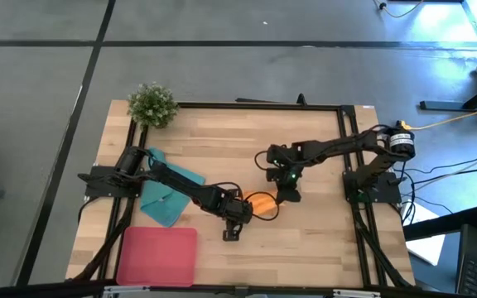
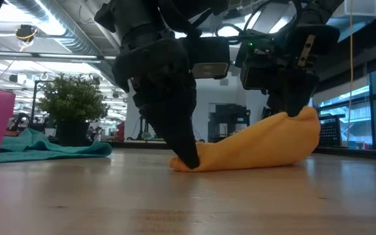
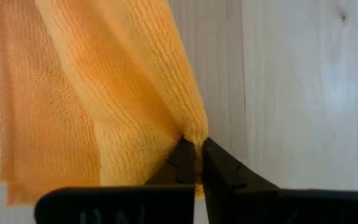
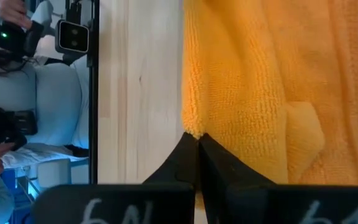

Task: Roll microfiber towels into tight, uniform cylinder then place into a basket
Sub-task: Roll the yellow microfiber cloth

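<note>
The orange towel (image 1: 260, 204) lies bunched in the middle of the bench (image 1: 321, 240). The left pincer (image 1: 237, 217) pinches one end and the right pincer (image 1: 288, 192) pinches the other end

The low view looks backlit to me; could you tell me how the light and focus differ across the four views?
Low view: bright ceiling lights and windows leave both arms as dark shapes, though the orange towel stays well lit. High view: even light, soft shadows on the table. Both wrist views: towel weave sharp; the room beyond the table is blurred in the right one.
</note>
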You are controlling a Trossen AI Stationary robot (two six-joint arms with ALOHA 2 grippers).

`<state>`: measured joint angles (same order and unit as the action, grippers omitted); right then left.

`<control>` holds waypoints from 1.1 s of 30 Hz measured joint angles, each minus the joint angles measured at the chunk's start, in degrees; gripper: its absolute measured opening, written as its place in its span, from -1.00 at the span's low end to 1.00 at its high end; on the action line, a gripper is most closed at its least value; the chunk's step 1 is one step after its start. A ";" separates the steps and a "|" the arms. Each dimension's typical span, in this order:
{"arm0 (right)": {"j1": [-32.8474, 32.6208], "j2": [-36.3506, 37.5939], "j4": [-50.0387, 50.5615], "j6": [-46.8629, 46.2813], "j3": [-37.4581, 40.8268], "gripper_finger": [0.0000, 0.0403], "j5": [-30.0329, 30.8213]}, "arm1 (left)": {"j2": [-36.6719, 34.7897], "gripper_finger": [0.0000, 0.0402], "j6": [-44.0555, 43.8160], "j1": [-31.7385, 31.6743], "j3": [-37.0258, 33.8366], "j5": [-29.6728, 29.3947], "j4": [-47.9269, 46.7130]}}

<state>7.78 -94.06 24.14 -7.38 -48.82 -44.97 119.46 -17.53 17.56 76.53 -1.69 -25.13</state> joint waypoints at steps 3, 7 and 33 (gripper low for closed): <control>0.70 -0.48 -0.61 -0.06 -0.02 -0.97 0.00 | 0.02 -1.00 0.12 0.04 0.00 1.33 0.81; 1.83 -3.38 -1.86 -0.35 -0.02 -0.97 -0.07 | 0.04 -1.00 0.17 0.09 0.00 1.72 0.81; 9.81 -8.96 -13.82 -6.88 0.00 -0.96 -4.24 | 0.04 -1.00 0.17 0.12 0.00 3.48 1.19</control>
<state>17.58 -103.03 10.32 -14.26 -48.82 -49.21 119.50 -17.37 17.68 76.53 1.79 -23.94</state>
